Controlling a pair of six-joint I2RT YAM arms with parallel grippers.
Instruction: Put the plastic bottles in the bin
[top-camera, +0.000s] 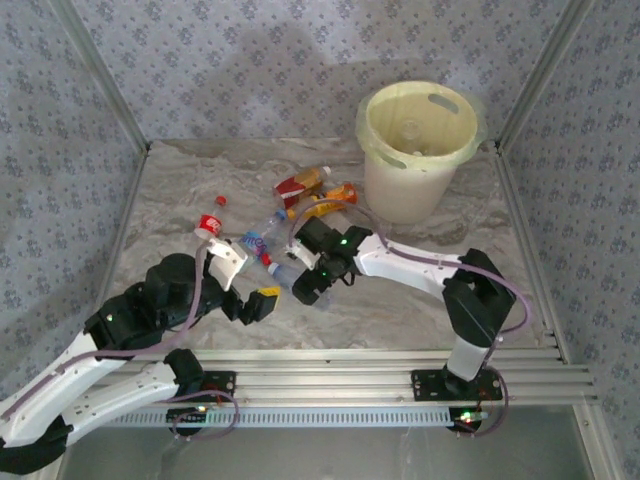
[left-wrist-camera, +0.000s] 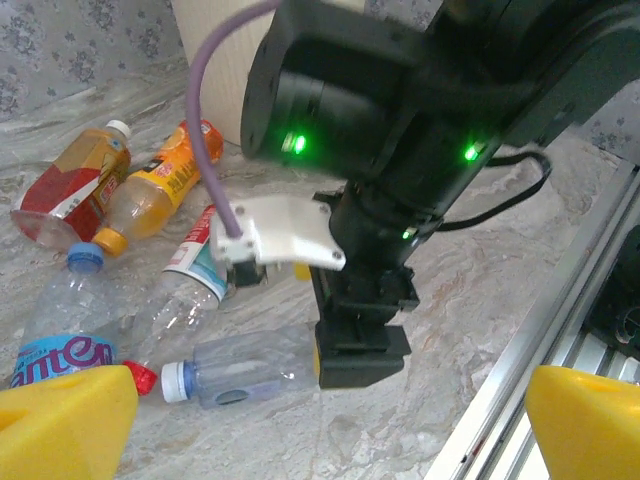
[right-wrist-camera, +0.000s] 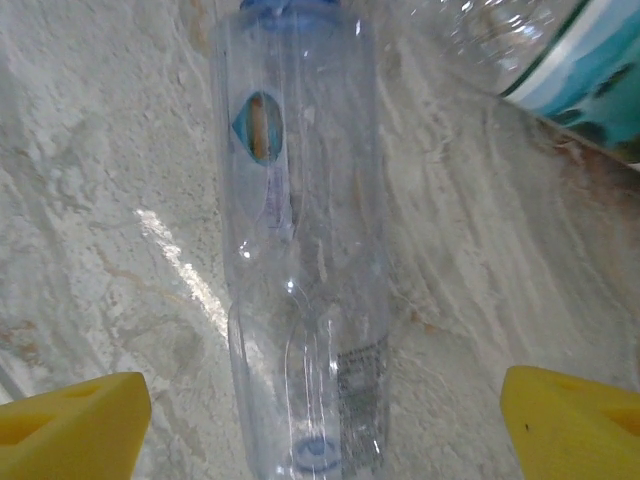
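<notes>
A clear bottle with a white cap (right-wrist-camera: 305, 270) lies on the marble table between the yellow fingertips of my right gripper (right-wrist-camera: 320, 430), which is open and straddles it without touching. From above, that gripper (top-camera: 308, 288) points down at the same bottle (top-camera: 284, 272). My left gripper (left-wrist-camera: 325, 430) is open and holds nothing, just left of the right one (top-camera: 247, 284). Beyond lie an amber bottle with a red label (left-wrist-camera: 75, 180), an orange bottle (left-wrist-camera: 160, 190) and a clear blue-labelled bottle (left-wrist-camera: 60, 340). The pale yellow bin (top-camera: 420, 150) stands at the back right.
A red-capped bottle (top-camera: 208, 225) lies left of the pile. Another clear bottle with a white and teal label (left-wrist-camera: 190, 280) lies beside the straddled one. Aluminium rails (top-camera: 400, 365) run along the near edge. Patterned walls enclose the table.
</notes>
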